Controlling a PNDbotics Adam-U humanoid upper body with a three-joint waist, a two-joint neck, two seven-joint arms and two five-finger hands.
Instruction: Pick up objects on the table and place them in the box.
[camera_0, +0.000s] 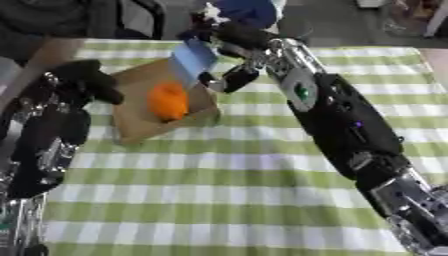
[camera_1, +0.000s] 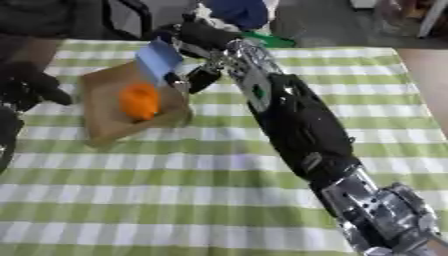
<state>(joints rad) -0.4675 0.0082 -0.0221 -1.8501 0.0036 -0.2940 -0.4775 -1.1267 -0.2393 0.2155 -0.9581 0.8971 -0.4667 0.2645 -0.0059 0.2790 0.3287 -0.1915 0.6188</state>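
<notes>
Left eye view shows the right hand (camera_0: 229, 37) grasping a blue card (camera_0: 194, 59) over the box (camera_0: 131, 122) holding an orange object (camera_0: 168, 101), while the left hand's (camera_0: 87, 80) fingers cannot be judged.

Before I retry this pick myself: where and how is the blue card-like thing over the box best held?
Pinch the blue card at its upper edge, coming from above and the right as the right hand does; it is thin, flat and tilted, its lower end hanging over the box holding an orange object.
</notes>
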